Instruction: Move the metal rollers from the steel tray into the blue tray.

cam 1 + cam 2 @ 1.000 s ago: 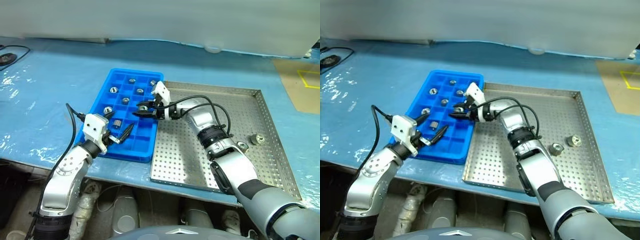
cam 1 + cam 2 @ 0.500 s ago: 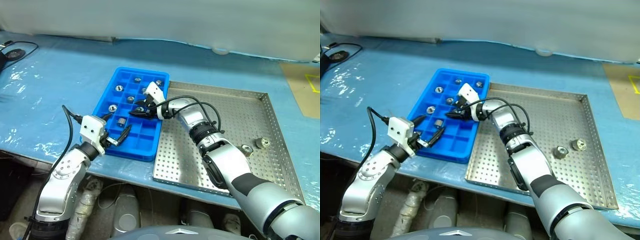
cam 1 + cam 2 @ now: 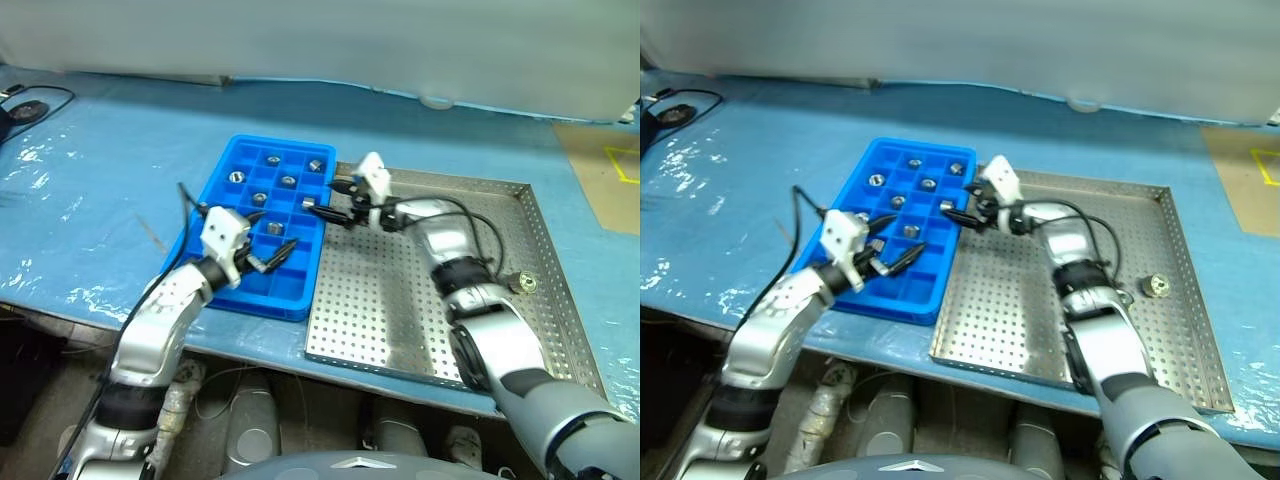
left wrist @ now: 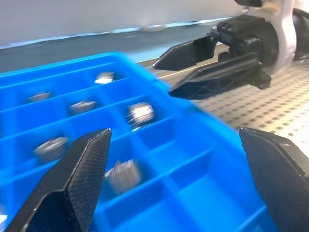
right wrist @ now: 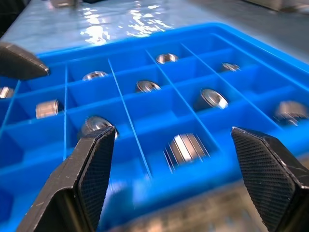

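Right wrist view gives me the clearest read: my right gripper (image 5: 171, 186) has its fingers spread wide with nothing between them, hanging just over the near edge of the blue tray (image 5: 145, 72), and a metal roller (image 5: 186, 147) lies on its side in the compartment right beneath. From the head camera, that same gripper sits over the tray's border with the steel tray (image 3: 560, 330), at the blue tray's right edge. My left gripper (image 3: 268, 258) is also spread and empty, hovering over the blue tray's near compartments.

I count about eight rollers (image 3: 287, 181) in the blue tray's cells. Beside the far right rim of the steel tray, well apart from the blue tray, one roller (image 3: 522, 283) is plainly left; a second seems to sit beside it, half hidden by my right forearm — I can't be sure.

My judgement: the step is the return reach. To do it well I'd lift the right gripper clear of the blue tray's wall before swinging across, keep the fingers apart all the way, and come down squarely over the roller so it doesn't skid along the perforated floor — it looks smooth and likely to roll.
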You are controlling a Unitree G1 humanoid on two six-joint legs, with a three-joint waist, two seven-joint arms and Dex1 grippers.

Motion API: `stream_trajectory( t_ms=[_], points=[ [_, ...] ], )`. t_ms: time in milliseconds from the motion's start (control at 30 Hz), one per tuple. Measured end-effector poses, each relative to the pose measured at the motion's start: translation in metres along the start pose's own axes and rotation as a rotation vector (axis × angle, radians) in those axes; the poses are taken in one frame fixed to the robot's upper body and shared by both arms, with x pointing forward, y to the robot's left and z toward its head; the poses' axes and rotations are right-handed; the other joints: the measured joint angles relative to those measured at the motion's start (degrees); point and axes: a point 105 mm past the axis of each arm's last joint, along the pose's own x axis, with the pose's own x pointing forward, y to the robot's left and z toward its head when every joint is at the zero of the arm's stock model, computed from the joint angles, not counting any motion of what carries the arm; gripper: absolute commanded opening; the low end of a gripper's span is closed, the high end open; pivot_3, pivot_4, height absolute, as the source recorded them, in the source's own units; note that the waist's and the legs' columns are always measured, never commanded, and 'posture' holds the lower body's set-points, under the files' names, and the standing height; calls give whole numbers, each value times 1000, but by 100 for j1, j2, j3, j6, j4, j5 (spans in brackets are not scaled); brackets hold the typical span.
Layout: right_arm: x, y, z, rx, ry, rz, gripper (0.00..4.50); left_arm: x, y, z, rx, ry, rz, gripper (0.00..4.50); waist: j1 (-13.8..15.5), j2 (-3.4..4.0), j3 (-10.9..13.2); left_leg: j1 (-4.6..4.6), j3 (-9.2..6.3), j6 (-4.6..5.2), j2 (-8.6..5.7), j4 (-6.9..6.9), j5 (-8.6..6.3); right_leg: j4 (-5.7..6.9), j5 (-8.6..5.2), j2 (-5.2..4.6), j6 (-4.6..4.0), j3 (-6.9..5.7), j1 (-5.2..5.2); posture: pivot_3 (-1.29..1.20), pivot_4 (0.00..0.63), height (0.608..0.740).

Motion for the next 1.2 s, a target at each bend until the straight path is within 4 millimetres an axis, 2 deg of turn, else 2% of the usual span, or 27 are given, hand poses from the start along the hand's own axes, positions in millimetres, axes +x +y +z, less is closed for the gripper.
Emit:
stream_trajectory(
  t_ms=[200,300,433,667,867,1000,1200],
  points=[
    [-68,-10,-4,54,-19,-189,4052,32,-12,1,-15,-32,-151,4481,-384,1,-1,33,7,3,-4,8,-2,12,1,1,3,21,19,-138,150,740],
    [-86,-7,-3,71,-18,-239,4052,40,-18,1,-19,-46,-197,4481,-565,1,-1,68,22,5,-7,2,-3,12,0,3,5,46,30,-174,150,740],
    [-100,1,-6,87,5,-267,4052,50,-25,3,-22,-64,-251,4481,-742,1,-1,83,43,11,-14,2,-7,7,-9,3,31,76,31,-212,150,740],
    [-126,12,-11,106,58,-283,4052,56,-38,-1,-35,-69,-320,4481,-753,2,-1,86,72,35,-19,0,-22,-23,4,2,21,102,32,-264,150,740],
    [-157,20,-42,137,224,-323,4052,63,-40,-2,-35,-63,-356,4481,-760,2,-2,93,79,61,-43,-9,-38,-73,9,-8,33,120,60,-304,150,740],
    [-166,27,-57,172,293,-338,4052,66,-46,-5,-35,-60,-385,4481,-784,2,-1,95,82,63,-45,-11,-40,-75,-7,-10,60,124,58,-304,150,740],
    [-176,23,-72,166,378,-406,4052,70,-53,-7,-33,-65,-402,4481,-889,2,-1,95,82,62,-51,-11,-40,-75,-18,-10,77,131,59,-331,150,740]
  ],
)
